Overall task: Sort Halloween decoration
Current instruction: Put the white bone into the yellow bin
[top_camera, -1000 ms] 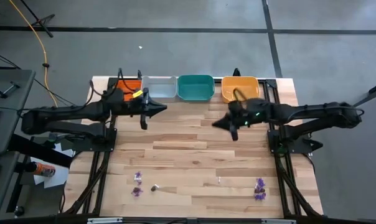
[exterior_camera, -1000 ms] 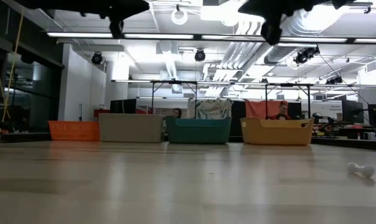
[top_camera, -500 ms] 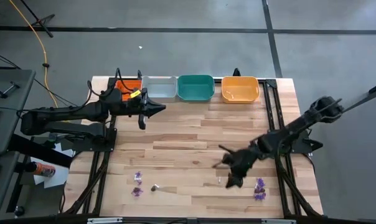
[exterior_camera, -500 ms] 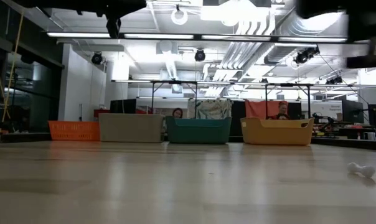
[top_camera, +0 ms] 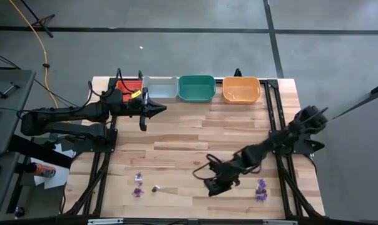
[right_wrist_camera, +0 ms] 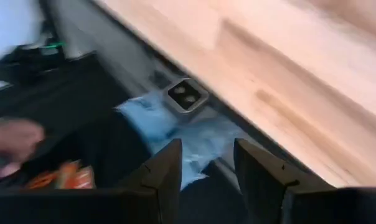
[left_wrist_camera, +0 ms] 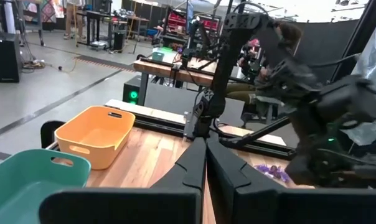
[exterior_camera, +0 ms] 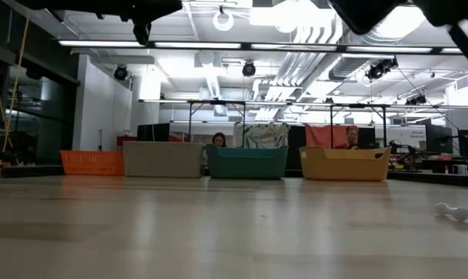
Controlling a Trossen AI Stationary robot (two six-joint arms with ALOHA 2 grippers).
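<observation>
The Halloween decoration lies as small trinkets near the table's near edge. Purple ones (top_camera: 137,185) and a dark one (top_camera: 154,187) are on the left, and more purple ones (top_camera: 261,189) are on the right. A pale one (exterior_camera: 449,211) shows low on the wood in the low view. My right gripper (top_camera: 205,180) hangs open above the wood between the two groups, slanting down, with nothing between its fingers (right_wrist_camera: 170,167). My left gripper (top_camera: 156,109) is shut and level, in front of the grey tray (top_camera: 159,88), far from the trinkets.
Four trays stand in a row along the far edge: red (top_camera: 130,85), grey, green (top_camera: 196,87) and orange (top_camera: 241,89). Bare wood lies between the trays and the trinkets. Metal frames run along both table sides. People sit in the room beyond the table.
My right gripper has swung from in front of the orange tray toward the near edge and the table's left. It has sunk, rolled and tipped downward, and its fingers have opened. The left arm and the trinkets have stayed where they were.
</observation>
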